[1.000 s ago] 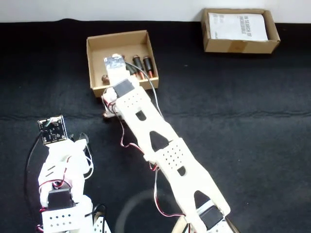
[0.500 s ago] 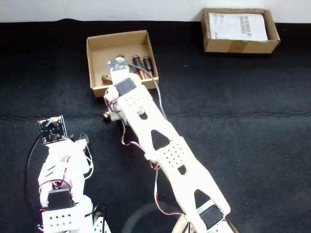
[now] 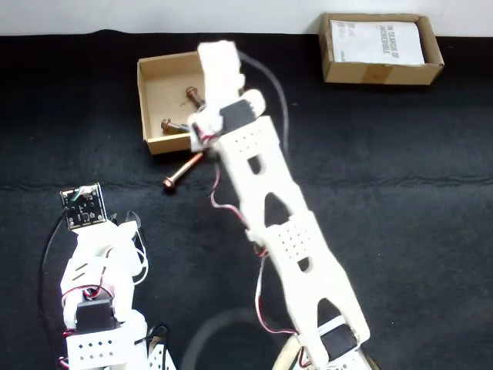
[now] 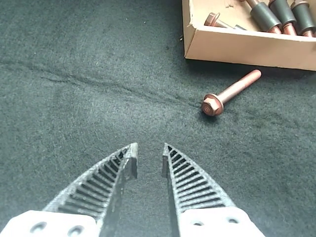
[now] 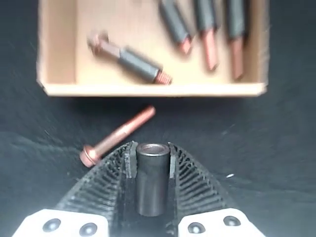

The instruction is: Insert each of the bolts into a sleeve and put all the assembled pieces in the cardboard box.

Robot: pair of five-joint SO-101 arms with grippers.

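Right gripper (image 5: 150, 150) is clamped tight on a dark sleeve (image 5: 152, 177), its open end facing forward, hanging over the black mat (image 4: 74, 74) just in front of the cardboard box (image 5: 148, 90). One bare bolt (image 5: 118, 136) lies slanted on the mat, its tip just beside the box's front wall and its head pointing away. Inside the box lie four sleeved bolts (image 5: 138, 63). Left gripper (image 4: 149, 158) sits low over the mat, fingers slightly parted and empty, with the bolt well ahead.
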